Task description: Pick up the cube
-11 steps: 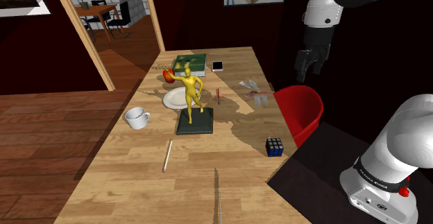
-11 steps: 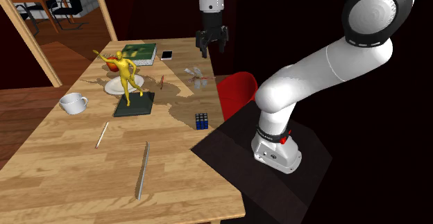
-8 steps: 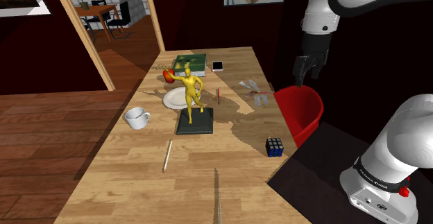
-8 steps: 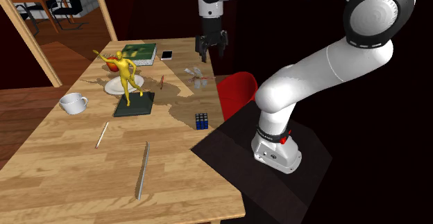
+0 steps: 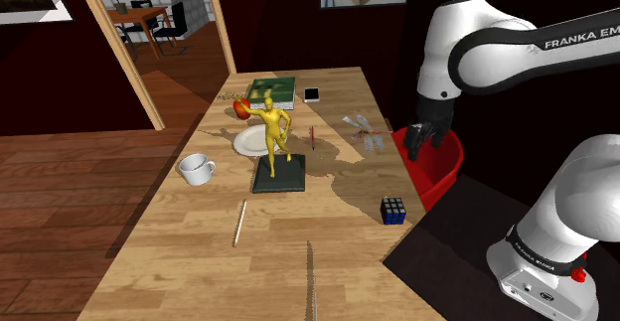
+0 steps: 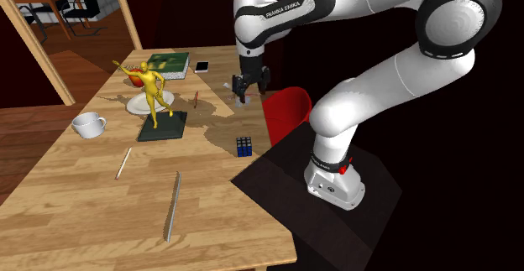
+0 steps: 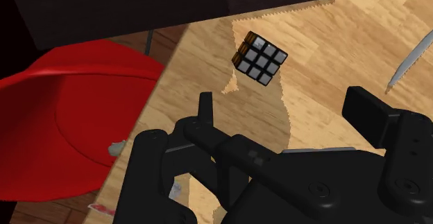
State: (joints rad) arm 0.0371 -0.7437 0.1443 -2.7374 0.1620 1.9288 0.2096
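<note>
Gripper [image 5: 415,148] is spread and empty, nothing between the fingers. In the shoulder view it hangs over the rim of the red chair [image 5: 429,160] at the table's edge. The cube [image 5: 393,211] is at about 7 o'clock from it, well apart. In the second exterior view the gripper [image 6: 243,93] is at 12 o'clock from the cube [image 6: 244,146]. In the wrist view the cube [image 7: 259,58] lies out ahead of the gripper [image 7: 284,105], flat on the wood, just beside the red chair [image 7: 69,118].

Likely reasons: the jaws are open to straddle the cube once lined up, and the hand is off target because the approach isn't finished. The cube sits near the table edge by the stand [image 5: 437,259], within easy reach. The chair next to it is a collision risk on the way down.

The surface is a light wood table [image 5: 189,249]. A yellow figurine [image 5: 272,135] on a dark base stands at 10 o'clock from the cube, with a white plate [image 5: 248,142] behind it. A white mug [image 5: 197,168] is at 9 o'clock from the figurine. A green book [image 5: 276,89] and a phone [image 5: 312,94] are at the far end. A thin pale stick [image 5: 239,222] lies near the front.

The room has dark red walls and a brown plank floor [image 5: 60,190]. At 11 o'clock a wood-framed doorway [image 5: 119,51] opens onto a dining table and chairs against grey brick.
</note>
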